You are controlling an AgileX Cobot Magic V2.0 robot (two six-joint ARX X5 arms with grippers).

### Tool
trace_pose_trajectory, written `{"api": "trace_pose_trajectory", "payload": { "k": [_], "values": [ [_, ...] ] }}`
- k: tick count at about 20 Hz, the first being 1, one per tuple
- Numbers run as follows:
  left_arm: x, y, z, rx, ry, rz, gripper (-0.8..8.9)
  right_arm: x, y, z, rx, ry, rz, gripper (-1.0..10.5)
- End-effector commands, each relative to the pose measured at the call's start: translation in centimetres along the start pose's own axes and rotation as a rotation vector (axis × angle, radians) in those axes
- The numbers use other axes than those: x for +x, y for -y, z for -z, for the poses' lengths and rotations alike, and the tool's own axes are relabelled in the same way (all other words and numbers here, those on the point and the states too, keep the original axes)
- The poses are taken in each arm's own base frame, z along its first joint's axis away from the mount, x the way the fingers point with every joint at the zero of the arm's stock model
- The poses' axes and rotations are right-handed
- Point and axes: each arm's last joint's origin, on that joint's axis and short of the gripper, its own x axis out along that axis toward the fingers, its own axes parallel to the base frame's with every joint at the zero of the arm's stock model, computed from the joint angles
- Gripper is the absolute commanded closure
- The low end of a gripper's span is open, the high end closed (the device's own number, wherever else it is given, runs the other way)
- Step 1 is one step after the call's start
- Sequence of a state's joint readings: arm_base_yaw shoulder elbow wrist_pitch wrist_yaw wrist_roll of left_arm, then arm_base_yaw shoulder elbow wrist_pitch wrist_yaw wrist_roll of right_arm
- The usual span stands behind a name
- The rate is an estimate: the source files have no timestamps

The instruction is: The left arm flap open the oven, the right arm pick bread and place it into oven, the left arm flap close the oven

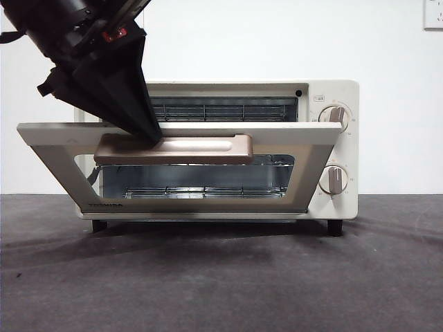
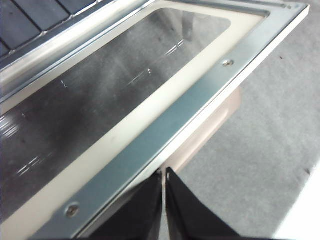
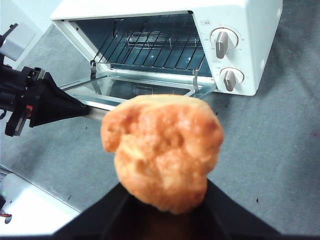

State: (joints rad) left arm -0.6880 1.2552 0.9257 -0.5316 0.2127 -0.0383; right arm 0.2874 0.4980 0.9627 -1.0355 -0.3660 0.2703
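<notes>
Pushing the partly open door [image 1: 181, 131] further down is the left gripper's [image 1: 154, 136] job right now: its jaws are pressed together into one black wedge, and the tip sits on the door's top edge just above the beige handle [image 1: 173, 149], gripping nothing. It would do well to keep that pressure steady so the door does not spring back while the other arm comes in.

The right gripper [image 3: 165, 210] has its jaws closed on the bread [image 3: 162, 150], which is in the air out in front of the oven [image 3: 245, 45], well apart from it and not yet over the door. A good approach, as I judge it, is to travel straight toward the oven's open mouth, pass above the lowered door clear of the left gripper, and set the bread on the wire rack [image 3: 150, 47] inside before letting go.

Seen close, the bread is a lumpy golden-orange chunk with a rounded, browned top and paler creases. It fills much of the right wrist view and hides the jaw tips.
</notes>
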Motion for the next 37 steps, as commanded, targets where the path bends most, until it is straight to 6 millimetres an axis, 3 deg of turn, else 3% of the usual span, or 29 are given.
{"api": "trace_pose_trajectory", "payload": {
  "k": [1,11,15,19,27,37],
  "values": [
    [0.4,0.4,0.0,-0.005,0.016,0.006,7.97,-0.3,-0.2,-0.3,-0.002,0.021,-0.009,8.2],
    [2.5,1.2,2.9,-0.031,-0.047,0.035,7.97,-0.3,-0.3,-0.5,-0.011,0.035,-0.009,8.2],
    [2.3,1.6,3.1,-0.027,-0.044,0.053,7.97,-0.3,-0.3,-0.5,-0.011,0.034,-0.01,8.2],
    [-0.9,2.2,3.0,-0.045,0.012,0.086,7.97,-0.3,-0.4,-0.5,-0.01,0.021,-0.047,8.2],
    [-11.0,3.5,4.0,-0.062,0.309,0.092,7.97,2.8,-0.2,-2.5,0.008,-0.06,-0.157,8.2],
    [-16.0,3.6,7.2,-0.088,0.434,0.001,7.97,8.6,-1.4,-4.7,-0.04,-0.155,-0.265,8.2]
  ]
}}
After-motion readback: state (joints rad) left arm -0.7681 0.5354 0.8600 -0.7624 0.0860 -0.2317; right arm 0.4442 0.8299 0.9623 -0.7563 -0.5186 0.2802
